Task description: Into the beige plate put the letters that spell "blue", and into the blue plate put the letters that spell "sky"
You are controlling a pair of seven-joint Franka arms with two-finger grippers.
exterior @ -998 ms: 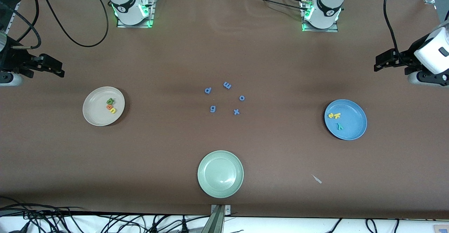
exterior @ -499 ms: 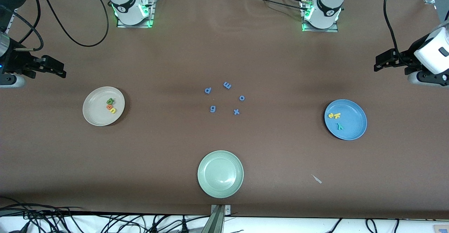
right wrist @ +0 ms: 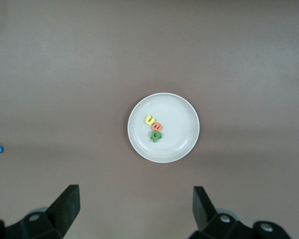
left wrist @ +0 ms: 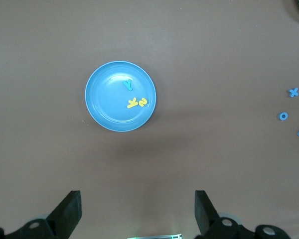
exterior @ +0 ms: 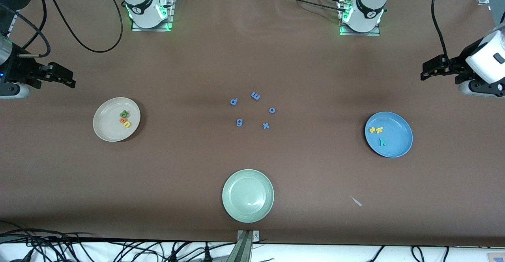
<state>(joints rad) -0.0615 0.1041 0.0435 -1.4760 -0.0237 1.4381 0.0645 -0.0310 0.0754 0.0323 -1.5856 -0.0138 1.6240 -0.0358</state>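
Sorted letters in beige plate and blue plate

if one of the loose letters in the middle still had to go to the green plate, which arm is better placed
Neither clearly. The left gripper and right gripper both hang open at the table's ends. The loose letters and green plate sit midway between them; every blue and sky letter I can make out is already plated.

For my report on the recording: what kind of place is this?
Probably a robotics lab: arm bases bolted to a brown-covered table, loose cables along its edge, and toy letters with plates as test props.
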